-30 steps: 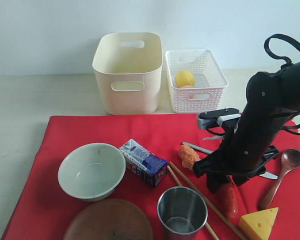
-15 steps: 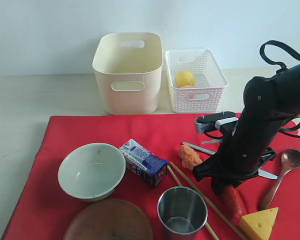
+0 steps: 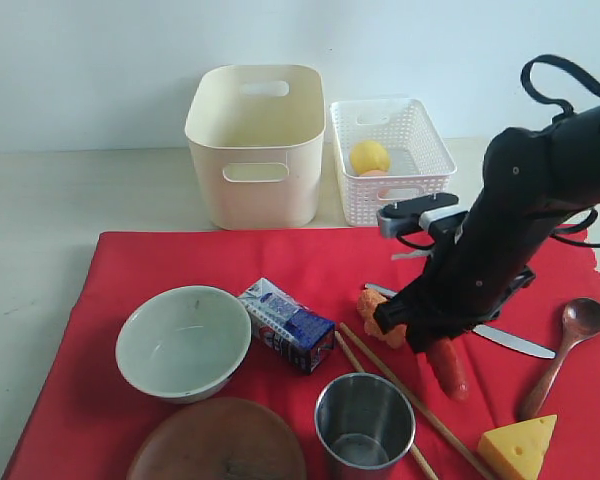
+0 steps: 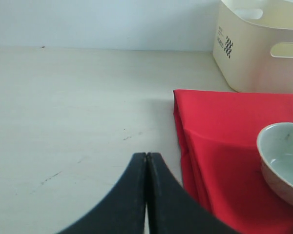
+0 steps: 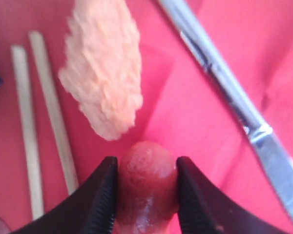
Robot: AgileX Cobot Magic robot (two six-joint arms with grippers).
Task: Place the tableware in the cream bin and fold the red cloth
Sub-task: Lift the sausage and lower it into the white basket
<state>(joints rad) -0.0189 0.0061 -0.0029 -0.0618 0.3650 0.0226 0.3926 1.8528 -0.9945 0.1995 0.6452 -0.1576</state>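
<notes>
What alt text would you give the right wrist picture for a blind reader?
The claw grips a red sausage over the red cloth. Near it lie a crumbed orange snack, two chopsticks and a knife.

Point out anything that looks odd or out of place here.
The right gripper is shut on the sausage, food and not a utensil, beside the chopsticks. The red cloth is creased along its edge by the bowl.
</notes>
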